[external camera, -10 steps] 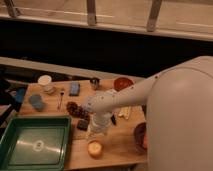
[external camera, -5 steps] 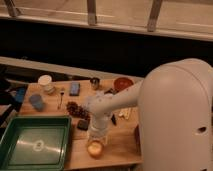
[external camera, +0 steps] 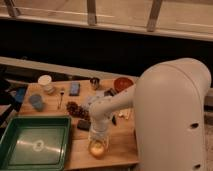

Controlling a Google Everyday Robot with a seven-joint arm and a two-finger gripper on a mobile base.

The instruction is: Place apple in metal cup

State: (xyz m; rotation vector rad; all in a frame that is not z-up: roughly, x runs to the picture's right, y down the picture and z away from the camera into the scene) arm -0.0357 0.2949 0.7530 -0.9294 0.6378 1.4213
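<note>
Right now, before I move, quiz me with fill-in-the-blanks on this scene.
The gripper hangs right over the ____. The metal cup stands left of the orange ____. The tray left of the gripper is ____.
Missing: apple; bowl; green.

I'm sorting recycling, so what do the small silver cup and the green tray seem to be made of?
The metal cup looks like polished steel: silvery with bright glints. The green tray is probably moulded plastic: even colour, soft sheen, rounded rim. The gripper sits just above the apple near the front edge of the table.
</note>
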